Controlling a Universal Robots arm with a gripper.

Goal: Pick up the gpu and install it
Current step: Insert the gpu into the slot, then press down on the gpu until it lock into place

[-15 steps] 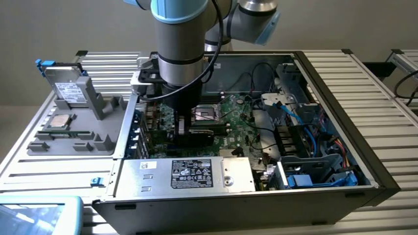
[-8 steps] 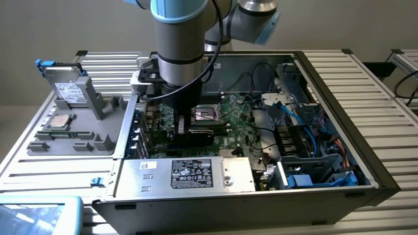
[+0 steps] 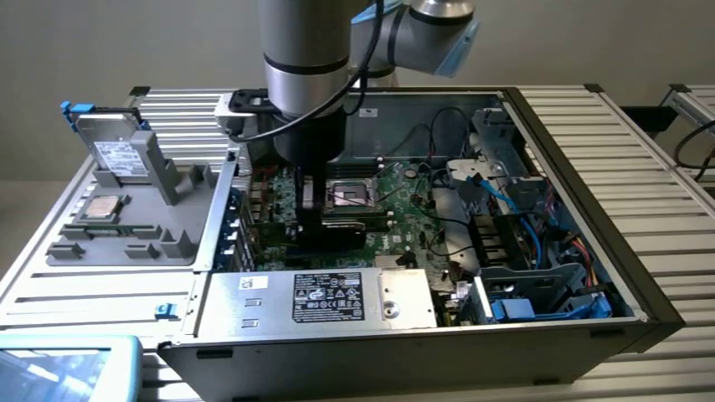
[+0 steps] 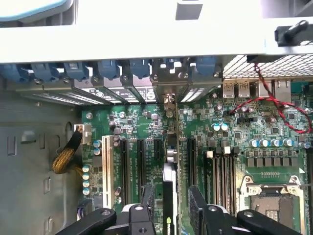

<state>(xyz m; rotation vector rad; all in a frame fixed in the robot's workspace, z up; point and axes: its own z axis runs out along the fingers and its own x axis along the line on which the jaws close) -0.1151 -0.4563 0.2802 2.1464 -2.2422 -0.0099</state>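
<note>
The thin green-edged gpu card [image 4: 169, 196] stands on edge in a slot of the green motherboard [image 4: 146, 122], running up to the silver rear slot brackets. The black two-fingered hand [image 4: 171, 210] straddles it, fingers spread apart either side, not clamped. In the exterior view the hand [image 3: 316, 239] reaches down into the open black computer case [image 3: 581, 167], beside the motherboard's square silver processor socket [image 3: 348, 196].

Seated gpu [image 4: 169, 161] between pincer [image 4: 172, 205] fingers, slots close alongside.

Slatted table [image 3: 648, 151] under computer case [image 3: 447, 352]
</note>
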